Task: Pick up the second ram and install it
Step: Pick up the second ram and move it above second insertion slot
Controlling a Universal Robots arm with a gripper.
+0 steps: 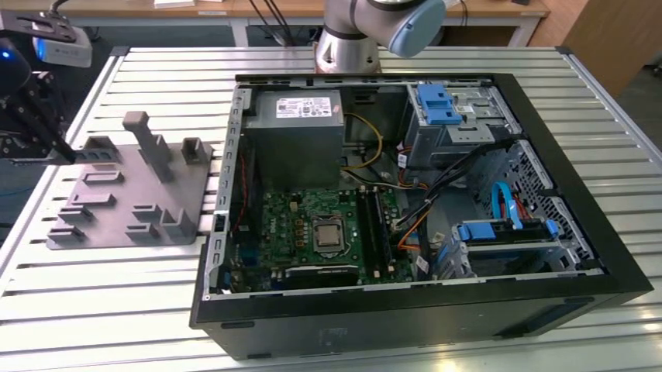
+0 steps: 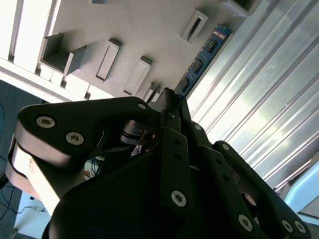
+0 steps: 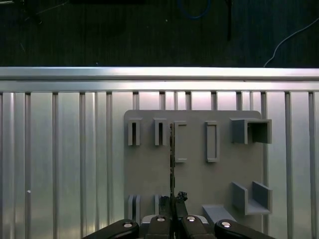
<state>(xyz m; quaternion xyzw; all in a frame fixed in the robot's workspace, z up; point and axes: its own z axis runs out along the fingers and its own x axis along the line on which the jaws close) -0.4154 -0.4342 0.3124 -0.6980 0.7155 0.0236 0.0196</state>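
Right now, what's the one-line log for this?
jaws: shut on second ram | place: over grey fixture plate | install: not yet

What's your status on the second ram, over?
Gripper shut on the second ram. Ram over grey fixture plate, outside the computer case. No obstruction seen around it.

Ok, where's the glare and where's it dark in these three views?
Second wrist view: strong glare whitens the slatted table, the tool is a dark backlit mass, and the second ram shows its blue colour. First wrist view: even light on the grey fixture plate, near-black beyond the table's edge. Exterior view: soft even light, with shadow inside the computer case.
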